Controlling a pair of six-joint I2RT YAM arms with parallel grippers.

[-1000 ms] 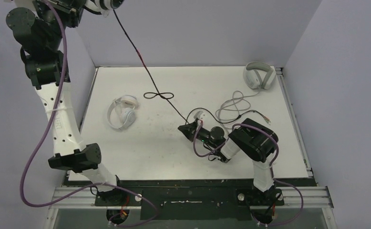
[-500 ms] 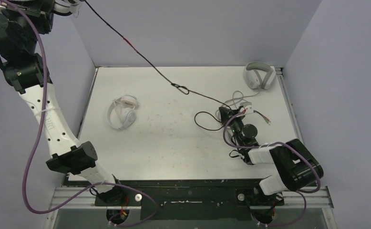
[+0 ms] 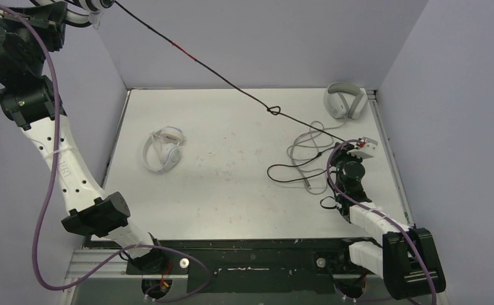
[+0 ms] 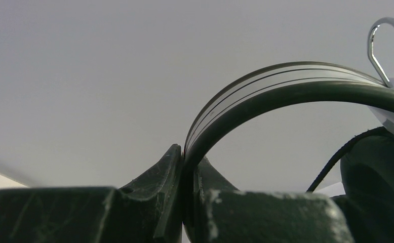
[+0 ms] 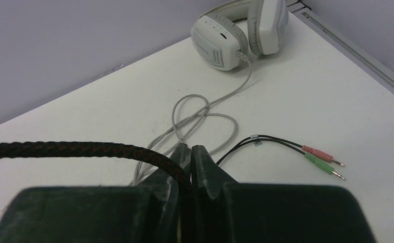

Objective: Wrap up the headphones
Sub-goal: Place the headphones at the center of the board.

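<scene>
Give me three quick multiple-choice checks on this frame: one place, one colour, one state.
1. Where does the light grey over-ear pair lie?
A) near left corner
B) far right corner of the table
C) hanging in the air

2. What colours are the two plugs?
A) both black
B) blue and yellow
C) pink and green

3. How is the right gripper?
A) open above the table
B) shut on the black cable
C) shut on a white on-ear pair

Key:
1 B, the top view shows it against the back right corner.
2 C, the right wrist view shows one pink and one green plug lying side by side.
3 B, the right wrist view shows the fingers pinched together with the braided cable running in between them.
</scene>
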